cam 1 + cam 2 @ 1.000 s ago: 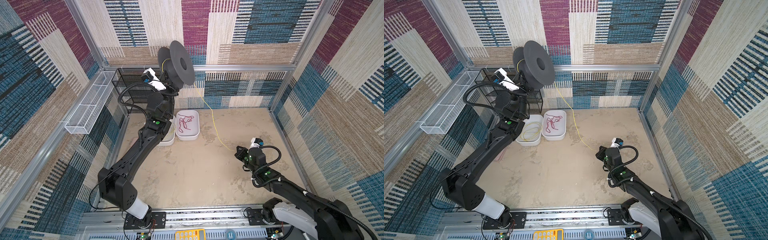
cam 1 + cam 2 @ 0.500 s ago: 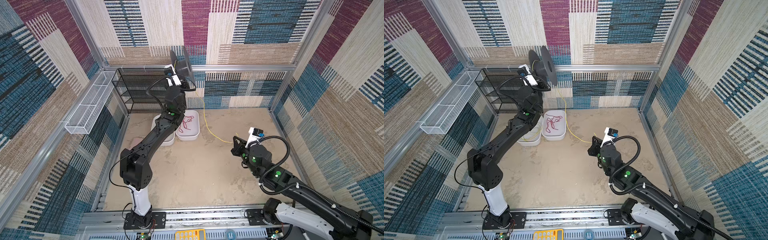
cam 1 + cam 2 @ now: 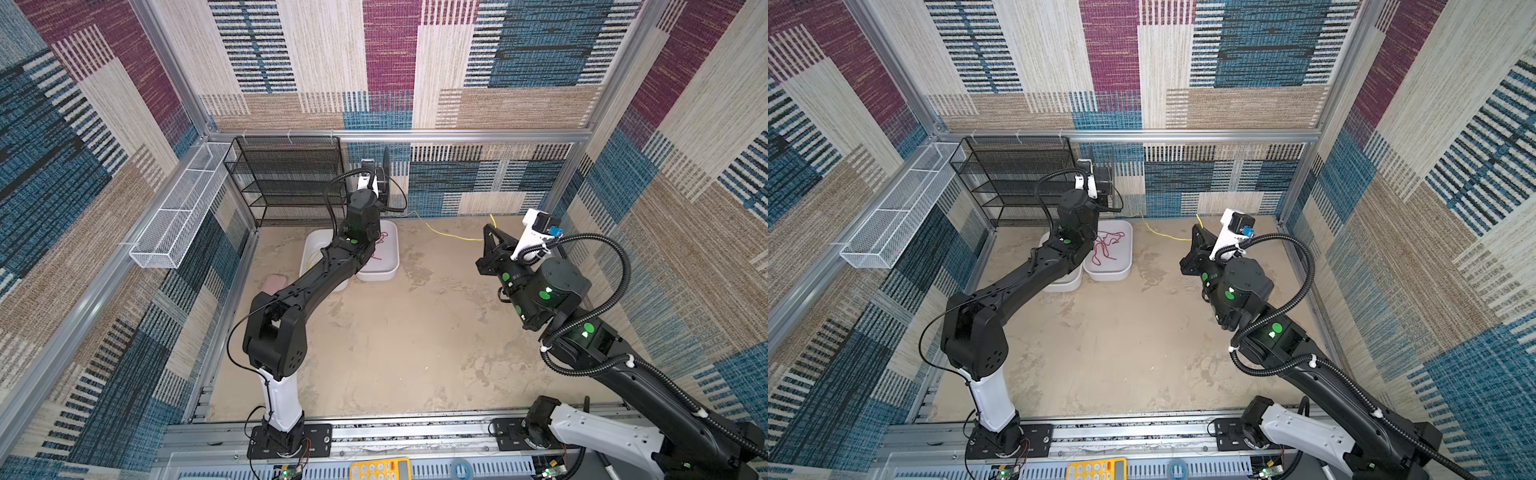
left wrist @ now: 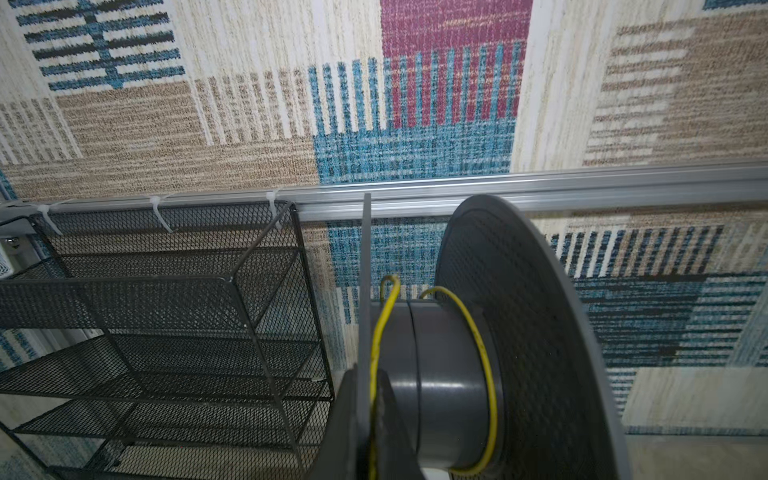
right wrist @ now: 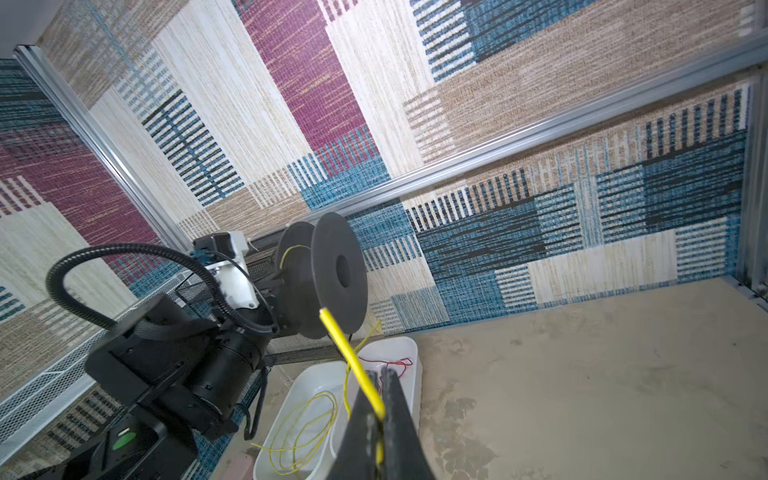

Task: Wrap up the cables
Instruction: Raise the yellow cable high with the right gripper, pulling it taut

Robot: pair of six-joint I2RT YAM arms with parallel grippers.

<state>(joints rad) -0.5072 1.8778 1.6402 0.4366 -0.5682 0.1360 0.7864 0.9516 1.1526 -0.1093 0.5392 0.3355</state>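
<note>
We are winding: left gripper (image 4: 371, 390) clamping the dark grey plastic spool (image 4: 449, 365), right gripper (image 5: 380, 390) pinching the thin yellow cable (image 5: 350, 356) to guide it.

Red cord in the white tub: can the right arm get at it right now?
Probably not yet. The path from the right gripper to the red cord looks free, but that gripper is shut on the yellow cable, and the left arm overhangs the tub's edge.

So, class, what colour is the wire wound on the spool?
Bright yellow wire, clearest in the left wrist view.
</note>
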